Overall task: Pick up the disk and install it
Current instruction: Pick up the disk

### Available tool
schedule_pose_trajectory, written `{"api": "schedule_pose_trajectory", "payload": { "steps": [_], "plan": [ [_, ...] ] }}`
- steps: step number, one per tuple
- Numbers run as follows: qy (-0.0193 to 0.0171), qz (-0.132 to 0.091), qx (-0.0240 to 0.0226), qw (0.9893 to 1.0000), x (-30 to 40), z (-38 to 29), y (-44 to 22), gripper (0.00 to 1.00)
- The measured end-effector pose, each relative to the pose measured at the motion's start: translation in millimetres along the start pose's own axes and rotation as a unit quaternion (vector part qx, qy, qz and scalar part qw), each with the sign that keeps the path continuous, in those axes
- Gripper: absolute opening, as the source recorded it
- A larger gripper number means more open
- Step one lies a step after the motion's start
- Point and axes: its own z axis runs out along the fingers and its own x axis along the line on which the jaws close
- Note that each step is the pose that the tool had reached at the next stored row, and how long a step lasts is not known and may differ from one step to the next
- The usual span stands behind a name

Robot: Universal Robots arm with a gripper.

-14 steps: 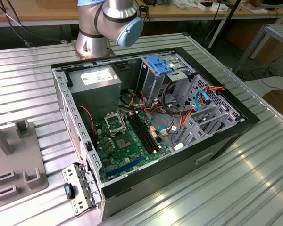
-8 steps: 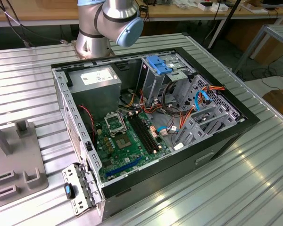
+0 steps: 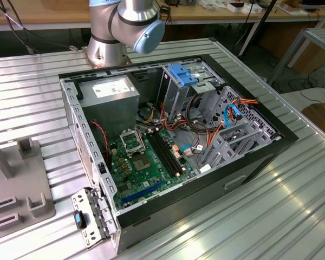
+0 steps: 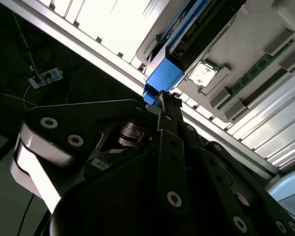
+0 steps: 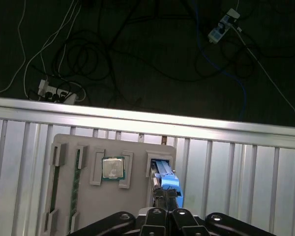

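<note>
**While the disk [image 5: 166, 178] stands in its slot, the gripper [image 5: 166, 195] is shut on nothing**

Where the first wrist view looks down the black linkage, the disk sits on edge in a slot of a grey plastic tray [image 5: 135, 196]. It is a thin slab of dull metal, and its near end is capped by a glossy blue plastic frame. The jaws are shut on nothing near that blue end, and the disk is not lifted out of the slot.

The second wrist view has the same jaws from below. The matte black fingers, with round screw heads, meet near the blocky blue corner.

A square processor chip [image 5: 112, 168] with a silvery lid lies in a raised bracket of the tray, just beside the disk. A narrow green memory stick [image 5: 76, 182] stands in a groove further along.

The tray rests on a ribbed aluminium table [image 5: 246, 187] that is bright with glare. Past the table's edge, loose cables [image 5: 88, 49] lie on a dark floor.

In the exterior view, an open black computer case [image 3: 260, 162] lies on the table. Inside it are a green motherboard [image 3: 146, 162], a boxy grey power supply [image 3: 111, 95] and a perforated metal cage [image 3: 176, 95] topped by a blue latch [image 3: 182, 73]. The silver arm [image 3: 124, 27] has its base beyond the case.
</note>
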Motion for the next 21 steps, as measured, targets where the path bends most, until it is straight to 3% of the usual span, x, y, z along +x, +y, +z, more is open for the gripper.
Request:
{"api": "schedule_pose_trajectory", "payload": {
  "steps": [3,7,13,14,15,17,18,20,21],
  "plan": [
    [0.0,0.0,0.0,1.0,0.4,-0.2,-3.9,0.11],
    [0.0,0.0,0.0,1.0,1.6,-0.7,-16.5,0.11],
    [0.0,0.0,0.0,1.0,1.7,-0.7,-17.3,0.11],
    [0.0,0.0,0.0,1.0,1.7,-0.7,-17.3,0.24],
    [0.0,0.0,0.0,1.0,1.7,-0.7,-17.3,0.29],
    [0.0,0.0,0.0,1.0,1.7,-0.7,-17.4,0.54],
    [0.0,0.0,0.0,1.0,1.7,-0.7,-17.4,0.6],
    [0.0,0.0,0.0,1.0,1.7,-0.7,-17.4,0.6],
    [-0.0022,0.0,0.0005,1.0,1.8,-0.4,-17.5,0.6]
  ]
}}
